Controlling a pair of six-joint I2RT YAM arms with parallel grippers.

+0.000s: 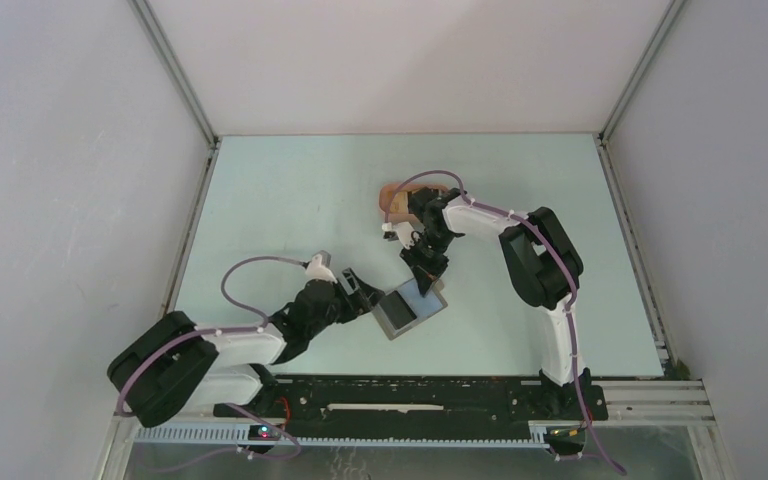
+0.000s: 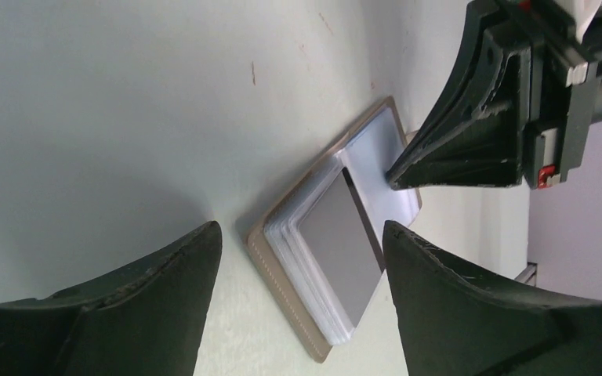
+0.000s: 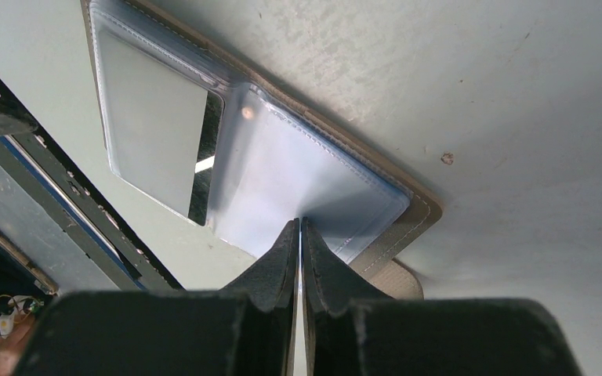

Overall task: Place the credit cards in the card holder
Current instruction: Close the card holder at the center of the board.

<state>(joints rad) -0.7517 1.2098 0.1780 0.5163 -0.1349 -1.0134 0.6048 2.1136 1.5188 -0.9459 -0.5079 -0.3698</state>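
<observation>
While my left jaws hang wide open and empty just beside the near-left edge of the card holder [image 1: 410, 312], my right jaws are down on it, closed to a sliver. The holder lies unfolded on the pale green desk [image 1: 280, 200], near the front, its clear sleeves fanned upward. One grey card [image 3: 153, 117] sits inside a sleeve on the half nearer my left arm. My right fingertips [image 3: 282, 251] meet the outer edge of the pale blue sleeve page [image 3: 298, 172] on the other half. A thin pale line runs between the tips; whether that is a card's edge or only light, I cannot tell.

By my reading, the step in hand is seating a card into that sleeve, with the task partly done. The next move calls for a straight, shallow push along the sleeve's mouth. My left jaws would do well to pin the holder so it does not skid. After that, my right arm must reach for another card. Behind that arm a salmon tray [image 1: 392, 192] shows only in part, and its contents are partly hidden.
</observation>
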